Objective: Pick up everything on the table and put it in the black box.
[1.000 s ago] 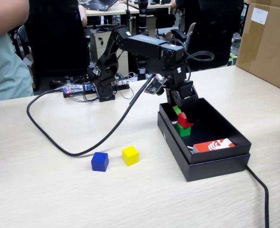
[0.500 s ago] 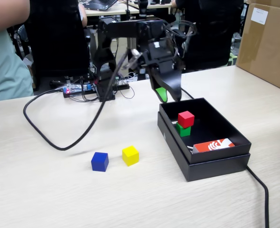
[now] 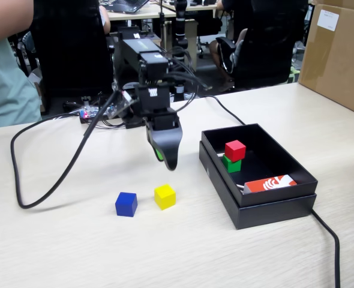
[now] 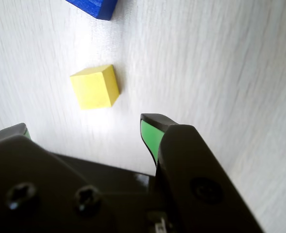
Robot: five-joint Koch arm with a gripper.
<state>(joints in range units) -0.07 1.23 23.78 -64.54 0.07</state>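
The gripper (image 3: 167, 159) hangs open and empty above the table (image 3: 75, 252), just behind the yellow cube (image 3: 164, 196). The blue cube (image 3: 126, 204) lies to the yellow one's left. In the wrist view the yellow cube (image 4: 94, 87) sits on the wood ahead of the open gripper (image 4: 87, 128), whose green-lined fingertips (image 4: 150, 133) stand wide apart; the blue cube (image 4: 97, 6) is cut by the top edge. Inside the black box (image 3: 288, 204) the red cube (image 3: 234, 149) rests on top of the green cube (image 3: 231, 164).
An orange-and-white card (image 3: 270, 183) lies in the box's near corner. A thick black cable (image 3: 39, 198) loops across the table left of the cubes; another cable (image 3: 330, 237) runs off the box's right. A brown carton (image 3: 339, 54) stands at the far right.
The gripper let go of the red cube on top of the green one in the box, rose, swung left out of the box, and now hangs low behind the yellow cube.
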